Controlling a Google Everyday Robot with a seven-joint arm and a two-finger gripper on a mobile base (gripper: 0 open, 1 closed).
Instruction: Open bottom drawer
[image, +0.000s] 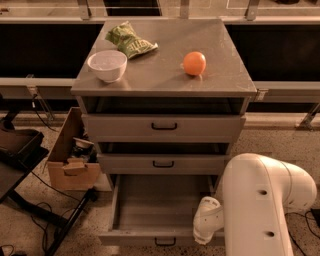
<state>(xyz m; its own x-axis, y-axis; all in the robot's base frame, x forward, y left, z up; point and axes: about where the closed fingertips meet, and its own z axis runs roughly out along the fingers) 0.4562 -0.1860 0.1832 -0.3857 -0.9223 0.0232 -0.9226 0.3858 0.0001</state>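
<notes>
Grey bottom drawer pulled out | hand at its right front, partly hidden

Grey bottom drawer, white end effector at its front, orange ball, white bowl

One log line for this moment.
bottom drawer: pulled out | tool: low at its front-right corner | task: looks done

Free room inside the bottom drawer, but white arm and pincer at its front right corner.
</notes>
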